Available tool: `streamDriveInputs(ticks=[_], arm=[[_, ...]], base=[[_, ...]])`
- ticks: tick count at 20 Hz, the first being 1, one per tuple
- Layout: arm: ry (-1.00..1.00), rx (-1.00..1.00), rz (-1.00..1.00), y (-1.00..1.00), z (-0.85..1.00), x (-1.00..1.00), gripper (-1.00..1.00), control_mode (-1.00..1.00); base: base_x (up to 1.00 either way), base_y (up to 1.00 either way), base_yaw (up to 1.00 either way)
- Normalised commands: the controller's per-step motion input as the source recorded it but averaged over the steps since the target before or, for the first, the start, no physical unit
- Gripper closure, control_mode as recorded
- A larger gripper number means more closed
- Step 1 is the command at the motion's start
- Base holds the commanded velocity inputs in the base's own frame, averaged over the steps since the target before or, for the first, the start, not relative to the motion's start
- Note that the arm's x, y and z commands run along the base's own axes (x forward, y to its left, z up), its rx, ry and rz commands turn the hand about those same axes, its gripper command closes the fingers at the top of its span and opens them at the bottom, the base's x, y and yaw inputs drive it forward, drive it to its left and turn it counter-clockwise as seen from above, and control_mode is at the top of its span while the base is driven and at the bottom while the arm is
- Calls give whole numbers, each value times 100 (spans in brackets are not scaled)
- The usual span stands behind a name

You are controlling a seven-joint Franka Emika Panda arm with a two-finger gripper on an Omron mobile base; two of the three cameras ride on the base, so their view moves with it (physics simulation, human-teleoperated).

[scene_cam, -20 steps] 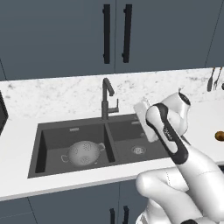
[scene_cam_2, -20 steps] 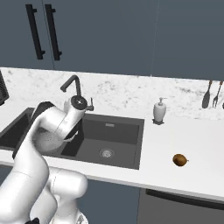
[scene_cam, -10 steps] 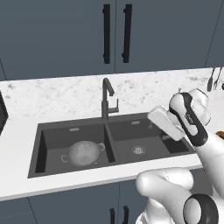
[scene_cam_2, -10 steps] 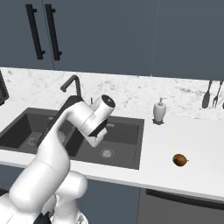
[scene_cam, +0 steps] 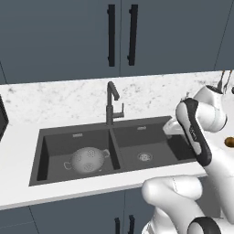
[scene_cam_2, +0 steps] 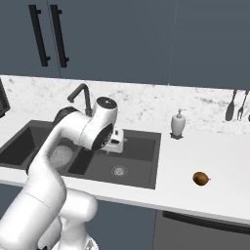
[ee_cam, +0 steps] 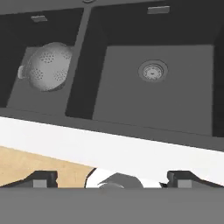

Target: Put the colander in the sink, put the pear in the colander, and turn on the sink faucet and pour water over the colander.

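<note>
1. Two basins in the sink (scene_cam: 45, 151), left base view: colander (scene_cam: 87, 159) upright in the left one, faucet (scene_cam: 111, 103) behind the divider, no water running; pear (scene_cam: 230, 142) partly cut off at the right edge
2. Right base view: pear (scene_cam_2: 200, 178) on the white counter (scene_cam_2: 205, 156) right of the sink (scene_cam_2: 146, 171), well apart from the soap bottle (scene_cam_2: 178, 124); colander (scene_cam_2: 61, 157) partly behind the arm; gripper (scene_cam_2: 118, 142) over the right basin, holds nothing
3. Hand view: jaws spread wide, empty; colander (ee_cam: 48, 66) in the left basin, drain (ee_cam: 152, 71) in the right; counter edge (ee_cam: 131, 151) below
</note>
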Motion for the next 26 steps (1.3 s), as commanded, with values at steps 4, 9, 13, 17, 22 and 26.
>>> streamDriveInputs(ticks=[4,9,13,17,22,26], arm=[[-51,-26,40,-1,-23,-17,-100,-100],[-34,-39,32,-2,-10,-6,-100,-100],[-17,-45,26,-12,0,0,-100,-100],[-5,-41,22,-36,0,0,-100,-100],[0,-23,9,-67,0,0,-100,-100],[3,-4,0,-86,0,0,-100,-100]], base=[[0,0,0],[0,0,0],[0,0,0],[0,0,0],[0,0,0],[0,0,0]])
